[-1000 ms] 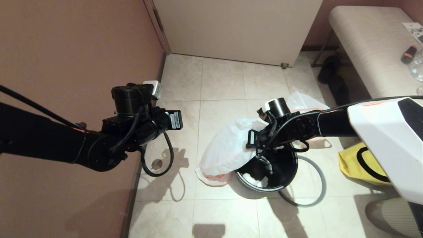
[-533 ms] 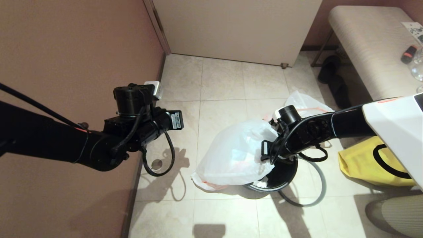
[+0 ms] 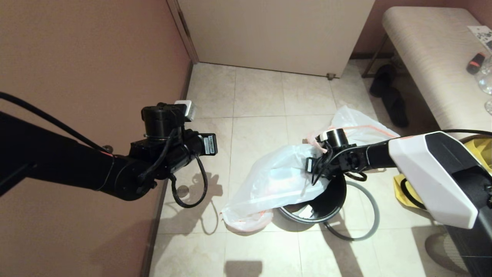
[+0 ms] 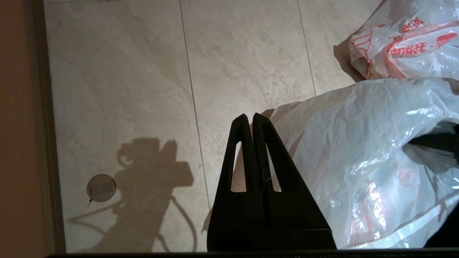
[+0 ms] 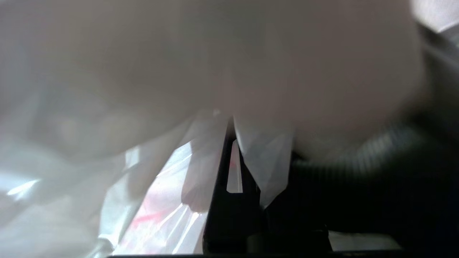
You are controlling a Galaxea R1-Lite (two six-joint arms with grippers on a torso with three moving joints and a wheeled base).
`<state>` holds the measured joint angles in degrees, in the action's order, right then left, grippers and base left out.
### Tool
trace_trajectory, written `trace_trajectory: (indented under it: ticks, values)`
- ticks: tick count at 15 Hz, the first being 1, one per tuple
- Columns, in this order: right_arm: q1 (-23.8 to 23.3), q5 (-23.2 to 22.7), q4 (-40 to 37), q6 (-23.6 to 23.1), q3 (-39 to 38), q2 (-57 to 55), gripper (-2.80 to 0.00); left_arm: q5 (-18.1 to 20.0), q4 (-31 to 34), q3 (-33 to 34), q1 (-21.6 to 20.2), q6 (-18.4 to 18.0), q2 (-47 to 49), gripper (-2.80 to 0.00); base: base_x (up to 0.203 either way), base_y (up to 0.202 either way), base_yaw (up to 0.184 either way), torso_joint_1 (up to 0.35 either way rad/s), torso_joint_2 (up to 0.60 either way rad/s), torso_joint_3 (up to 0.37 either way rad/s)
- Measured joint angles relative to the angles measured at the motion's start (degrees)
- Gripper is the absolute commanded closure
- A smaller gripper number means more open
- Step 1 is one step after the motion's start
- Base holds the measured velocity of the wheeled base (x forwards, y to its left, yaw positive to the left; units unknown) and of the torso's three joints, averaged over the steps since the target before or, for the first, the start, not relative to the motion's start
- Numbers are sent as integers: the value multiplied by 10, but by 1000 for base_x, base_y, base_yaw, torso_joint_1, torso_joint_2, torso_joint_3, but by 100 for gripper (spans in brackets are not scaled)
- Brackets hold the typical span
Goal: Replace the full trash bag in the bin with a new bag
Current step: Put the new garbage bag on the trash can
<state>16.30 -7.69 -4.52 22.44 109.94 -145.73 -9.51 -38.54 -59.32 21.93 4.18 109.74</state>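
Tiled floor [image 3: 257, 96], bin [image 3: 324, 204] on it with grey hoop rim [image 3: 369, 215] loose beside. New bag [image 3: 276, 181] drapes half over the bin mouth, hem trailing on the floor. Full trash bag [image 3: 361, 125] lies just behind the bin. Right gripper [image 5: 231, 143] clamped on bag film; left gripper [image 4: 249, 120] closed, empty, hovering apart. Judgement: spread the mouth over the rim before pushing down.

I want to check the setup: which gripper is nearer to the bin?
The right. The right gripper is directly over the bin, its fingers shut on a white bag draped over the rim. The left gripper, shut and empty, hangs apart to the bin's left, near the wall.
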Motion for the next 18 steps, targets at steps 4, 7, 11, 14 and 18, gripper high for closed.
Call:
trace_trajectory:
  ticks: [4,7,11,14,18]
  values:
    - [-5,52,84,-125,38,-89,0,-17,0,-1,15,-1,22,0,0,0,0,0,0,0]
    - [3,100,94,-193,40,-122,0,-19,0,-3,18,-2,32,0,0,0,0,0,0,0]
    - [12,130,95,-238,40,-150,0,-22,0,-5,19,-2,37,0,0,0,0,0,0,0]
    - [16,183,95,-252,40,-166,0,-22,0,-5,19,-2,38,0,0,0,0,0,0,0]
    - [16,206,95,-234,-4,-147,0,-23,0,-5,22,-1,38,0,0,0,0,0,0,0]
